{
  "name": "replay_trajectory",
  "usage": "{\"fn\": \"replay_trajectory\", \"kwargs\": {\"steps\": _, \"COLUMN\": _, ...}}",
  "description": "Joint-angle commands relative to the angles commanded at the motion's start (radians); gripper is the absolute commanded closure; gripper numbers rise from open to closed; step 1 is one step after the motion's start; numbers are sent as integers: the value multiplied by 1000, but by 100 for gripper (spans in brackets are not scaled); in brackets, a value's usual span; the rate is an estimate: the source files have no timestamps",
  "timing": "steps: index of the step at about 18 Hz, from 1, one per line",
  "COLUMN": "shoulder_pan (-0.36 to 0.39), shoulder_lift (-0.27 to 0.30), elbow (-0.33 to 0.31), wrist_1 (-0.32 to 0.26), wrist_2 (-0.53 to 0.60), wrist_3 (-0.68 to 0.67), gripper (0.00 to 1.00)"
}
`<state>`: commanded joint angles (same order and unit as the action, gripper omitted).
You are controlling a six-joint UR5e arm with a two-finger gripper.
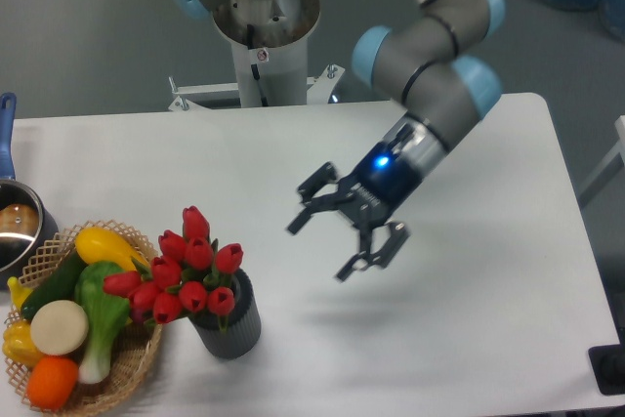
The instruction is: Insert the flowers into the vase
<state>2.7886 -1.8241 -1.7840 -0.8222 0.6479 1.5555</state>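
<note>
The flowers (186, 272), a bunch of glossy red tulip buds, stand in the vase (230, 321), a short dark grey ribbed cylinder near the table's front left. The buds lean left over the basket's edge. My gripper (324, 247) hangs above the table to the right of the vase, well apart from the flowers. Its fingers are spread wide and hold nothing.
A woven wicker basket (135, 370) of toy vegetables sits at the front left, touching the flowers' side. A steel pot (18, 227) with a blue handle is at the left edge. The arm's base column (262, 36) stands behind the table.
</note>
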Motion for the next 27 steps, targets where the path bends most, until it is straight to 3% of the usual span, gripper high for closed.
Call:
{"fn": "replay_trajectory", "kwargs": {"steps": 2, "shoulder_pan": 15, "shoulder_lift": 29, "elbow": 0, "wrist_1": -2, "wrist_2": 141, "wrist_3": 2, "gripper": 0}}
{"fn": "replay_trajectory", "kwargs": {"steps": 5, "shoulder_pan": 28, "shoulder_lift": 71, "elbow": -2, "wrist_1": -11, "wrist_2": 261, "wrist_3": -6, "gripper": 0}}
{"fn": "replay_trajectory", "kwargs": {"steps": 8, "shoulder_pan": 34, "shoulder_lift": 150, "elbow": -6, "wrist_1": -64, "wrist_2": 437, "wrist_3": -48, "gripper": 0}}
{"fn": "replay_trajectory", "kwargs": {"steps": 10, "shoulder_pan": 37, "shoulder_lift": 207, "elbow": -6, "wrist_1": -142, "wrist_2": 554, "wrist_3": -51, "gripper": 0}}
{"fn": "replay_trajectory", "kwargs": {"steps": 13, "shoulder_pan": 43, "shoulder_lift": 278, "elbow": 9, "wrist_1": -276, "wrist_2": 630, "wrist_3": -31, "gripper": 0}}
{"fn": "replay_trajectory", "kwargs": {"steps": 16, "shoulder_pan": 46, "shoulder_lift": 351, "elbow": 15, "wrist_1": -391, "wrist_2": 784, "wrist_3": 116, "gripper": 0}}
{"fn": "replay_trajectory", "kwargs": {"steps": 19, "shoulder_pan": 55, "shoulder_lift": 407, "elbow": 26, "wrist_1": -475, "wrist_2": 806, "wrist_3": 224, "gripper": 0}}
{"fn": "replay_trajectory", "kwargs": {"steps": 22, "shoulder_pan": 58, "shoulder_lift": 440, "elbow": 18, "wrist_1": -479, "wrist_2": 820, "wrist_3": 235, "gripper": 0}}
{"fn": "replay_trajectory", "kwargs": {"steps": 27, "shoulder_pan": 92, "shoulder_lift": 444, "elbow": 20, "wrist_1": -488, "wrist_2": 815, "wrist_3": 225, "gripper": 0}}
